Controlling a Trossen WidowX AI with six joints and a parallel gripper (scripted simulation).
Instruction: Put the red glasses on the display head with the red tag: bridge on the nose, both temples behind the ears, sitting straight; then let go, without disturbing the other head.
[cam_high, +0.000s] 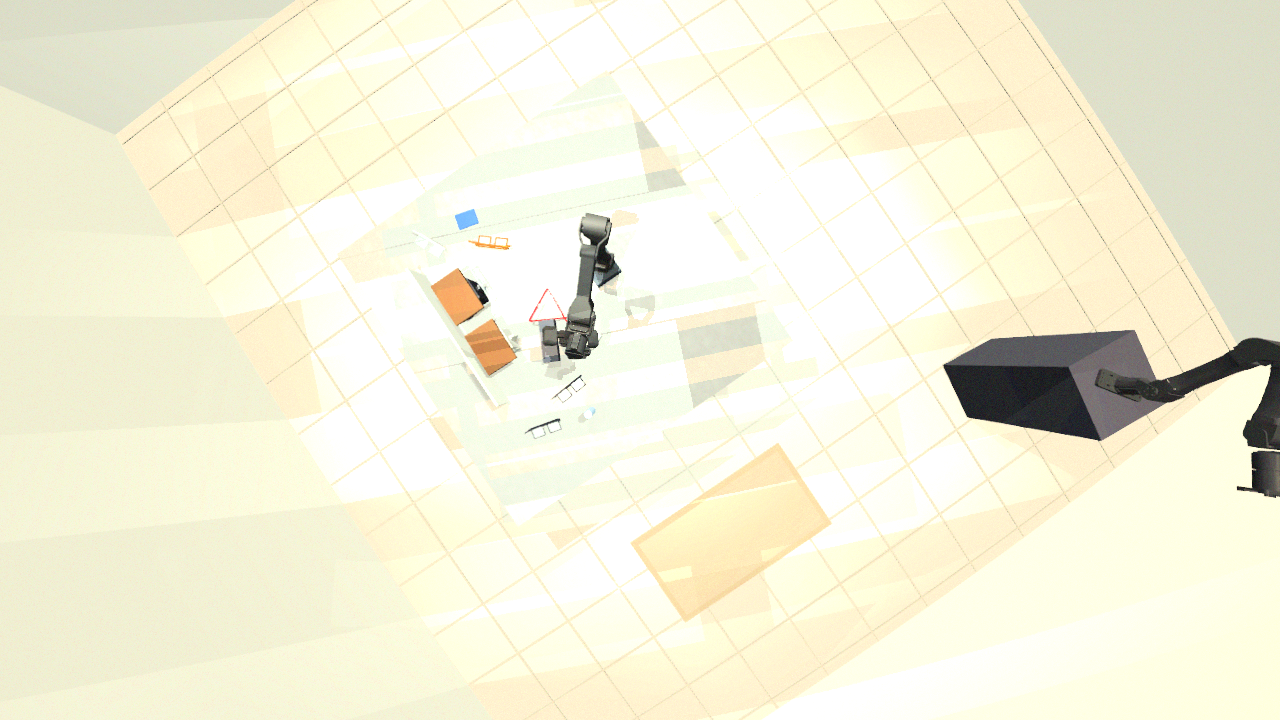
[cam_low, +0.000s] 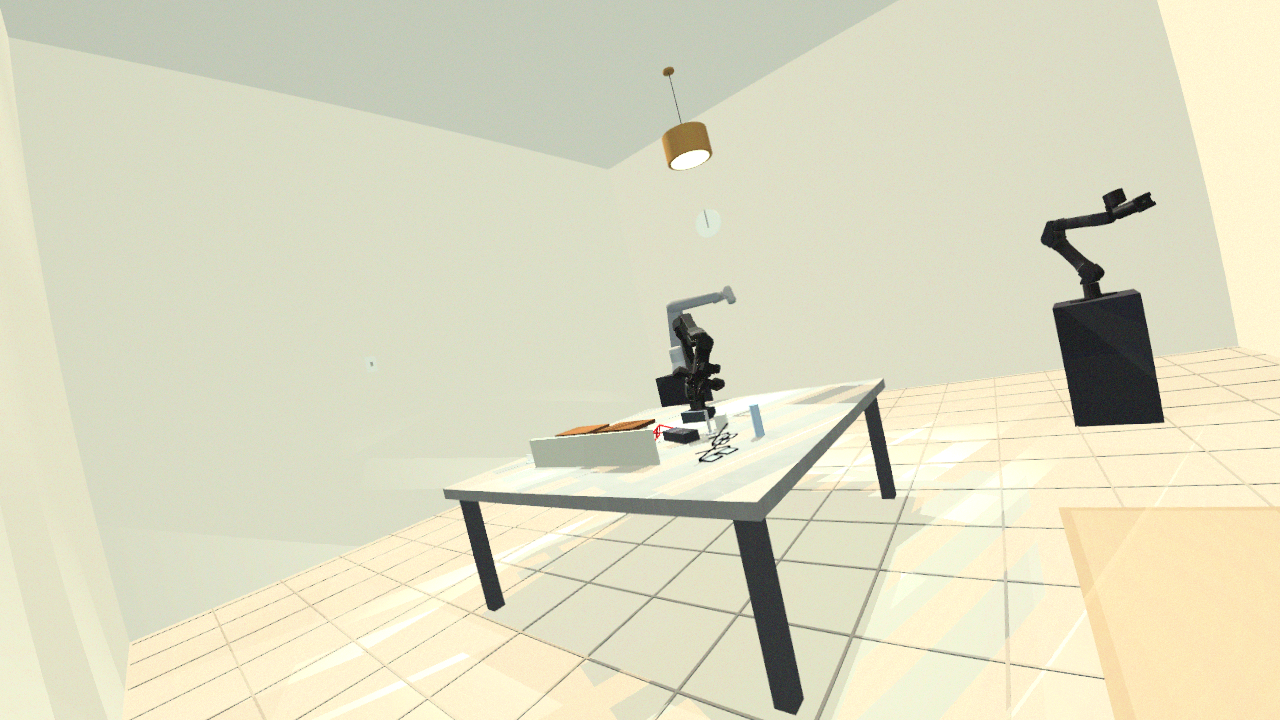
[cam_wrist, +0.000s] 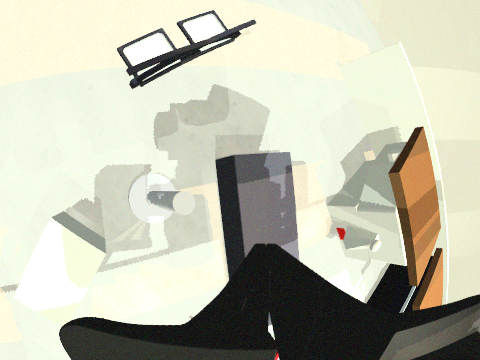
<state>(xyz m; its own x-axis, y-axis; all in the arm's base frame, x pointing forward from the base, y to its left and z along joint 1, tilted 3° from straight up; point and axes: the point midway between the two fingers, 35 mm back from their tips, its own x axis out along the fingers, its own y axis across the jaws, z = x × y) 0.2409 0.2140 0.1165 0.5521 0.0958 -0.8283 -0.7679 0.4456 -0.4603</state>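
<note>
The red glasses (cam_high: 547, 319) (cam_low: 657, 430) rest beside the dark box; only a red sliver (cam_wrist: 277, 356) shows at the bottom of the wrist view. My gripper (cam_wrist: 264, 254) points down at the dark box (cam_wrist: 265, 200) (cam_high: 550, 351) (cam_low: 680, 435). Its fingertips meet with nothing between them, so it is shut and empty. In the wrist view a small red tag (cam_wrist: 341, 233) shows on a pale shape (cam_wrist: 360, 240) near the brown boards, perhaps the tagged display head. The heads' faces and ears cannot be made out.
Brown boards (cam_high: 457, 296) (cam_high: 491, 346) (cam_wrist: 420, 200) stand along a pale upright panel (cam_low: 595, 450). Black glasses (cam_high: 570, 388) (cam_high: 541, 428) (cam_wrist: 150, 48) lie beyond the box. Orange glasses (cam_high: 491, 244) and a blue card (cam_high: 466, 219) lie to the other side. A pale blue block (cam_low: 756, 420) stands upright.
</note>
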